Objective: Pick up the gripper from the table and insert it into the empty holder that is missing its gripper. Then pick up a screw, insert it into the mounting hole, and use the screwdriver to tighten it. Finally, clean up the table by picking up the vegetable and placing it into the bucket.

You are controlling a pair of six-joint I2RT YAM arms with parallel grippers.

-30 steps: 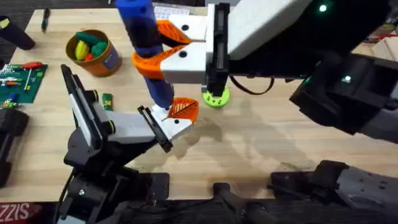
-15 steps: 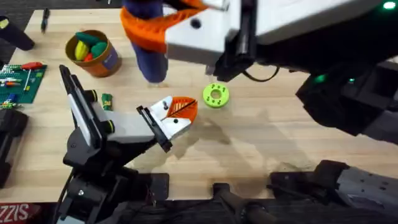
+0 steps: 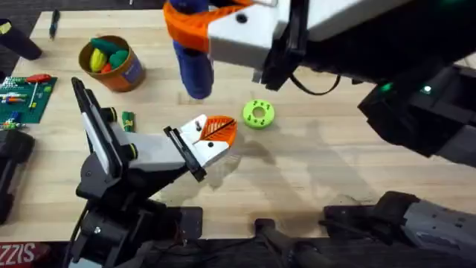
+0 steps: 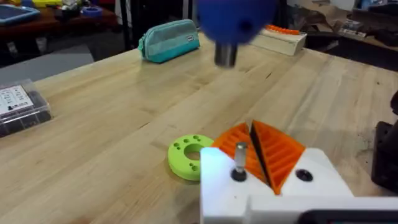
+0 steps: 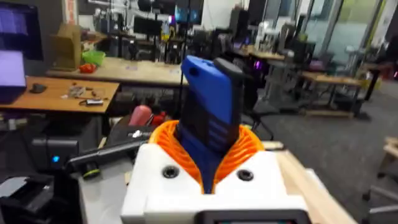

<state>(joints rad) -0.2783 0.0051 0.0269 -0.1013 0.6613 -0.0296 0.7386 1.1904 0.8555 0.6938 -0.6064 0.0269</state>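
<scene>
My right gripper [image 3: 195, 22] hangs high over the table [image 3: 335, 156], shut on the dark-blue screwdriver [image 3: 195, 71], whose tip points down, clear of everything. In the right wrist view its orange jaws clamp the screwdriver [image 5: 208, 118]. My left gripper [image 3: 222, 128] rests low, its two orange leaf-shaped fingers [image 4: 280, 152] closed together on the white holder [image 3: 201, 151]. A screw [image 4: 240, 160] stands upright in the holder [image 4: 280, 193]. The screwdriver [image 4: 233, 22] hovers above it. The vegetable [image 3: 128, 121] lies beside the left arm, near the bucket [image 3: 111, 63].
A bright green ring disc [image 3: 258, 114] lies just right of the left gripper's fingers. A circuit board [image 3: 18, 97] and a black pen [image 3: 54, 22] sit at the far left. A teal pouch [image 4: 169, 40] lies at the table's far side.
The right arm lifted the screwdriver off the holder's screw, up and away from the left gripper, then drifted slightly right. The left arm stayed still.
</scene>
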